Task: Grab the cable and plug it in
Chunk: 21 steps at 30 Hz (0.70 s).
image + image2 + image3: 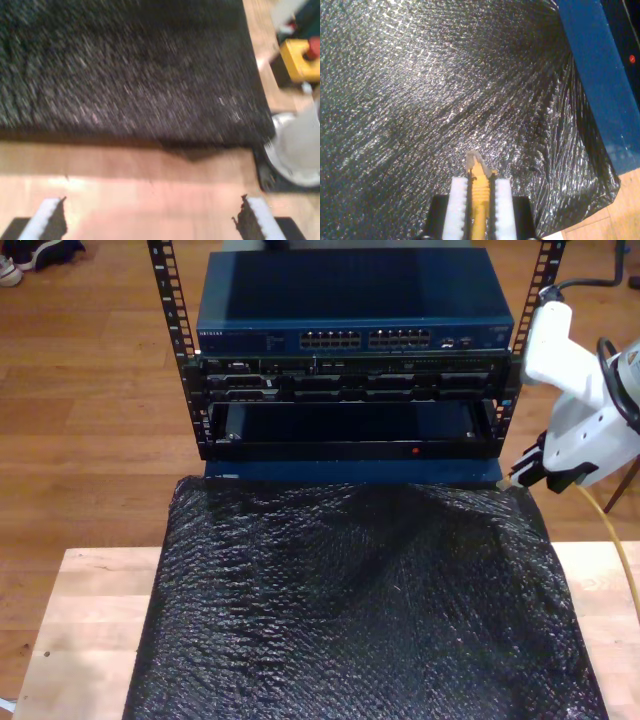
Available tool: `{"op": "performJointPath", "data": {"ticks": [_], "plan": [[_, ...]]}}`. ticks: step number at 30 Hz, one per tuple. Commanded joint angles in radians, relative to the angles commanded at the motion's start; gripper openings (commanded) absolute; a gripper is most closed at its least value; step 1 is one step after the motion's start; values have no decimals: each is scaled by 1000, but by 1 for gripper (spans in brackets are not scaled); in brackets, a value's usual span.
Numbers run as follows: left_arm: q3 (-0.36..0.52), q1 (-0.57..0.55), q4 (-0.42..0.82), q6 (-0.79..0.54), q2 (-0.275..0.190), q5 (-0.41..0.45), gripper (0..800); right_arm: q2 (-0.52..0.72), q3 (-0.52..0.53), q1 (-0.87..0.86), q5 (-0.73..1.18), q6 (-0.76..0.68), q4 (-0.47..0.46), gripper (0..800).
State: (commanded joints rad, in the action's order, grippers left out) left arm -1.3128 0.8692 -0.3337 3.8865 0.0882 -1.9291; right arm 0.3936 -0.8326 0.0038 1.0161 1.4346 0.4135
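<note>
My second gripper is shut on the yellow-orange cable, whose clear plug sticks out past the white fingers over the black bubble-wrap mat. In the exterior view this gripper hangs at the exterior view's right, by the rack's lower corner, and the cable trails down behind it. The blue network switch, with its rows of ports, sits on top of the rack. My first gripper is open over bare wooden table, near the mat's edge, with nothing between its fingers.
The black rack frame holds darker units under the switch. The mat covers most of the wooden table. A yellow box with a red button and a white round base stand beside the mat.
</note>
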Motion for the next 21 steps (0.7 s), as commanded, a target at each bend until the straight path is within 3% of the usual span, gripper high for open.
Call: {"op": "performJointPath", "data": {"ticks": [6, 11, 21], "plan": [[78, 126, 71, -147, -32, -2, 798, -11, 5, 0, 0, 0, -2, 0], [189, 195, 147, -284, -95, 0, 798, -17, 11, 0, 0, 0, -2, 0], [420, 299, 249, -456, -169, 6, 798, -17, 15, 0, 0, 0, -2, 0]]}}
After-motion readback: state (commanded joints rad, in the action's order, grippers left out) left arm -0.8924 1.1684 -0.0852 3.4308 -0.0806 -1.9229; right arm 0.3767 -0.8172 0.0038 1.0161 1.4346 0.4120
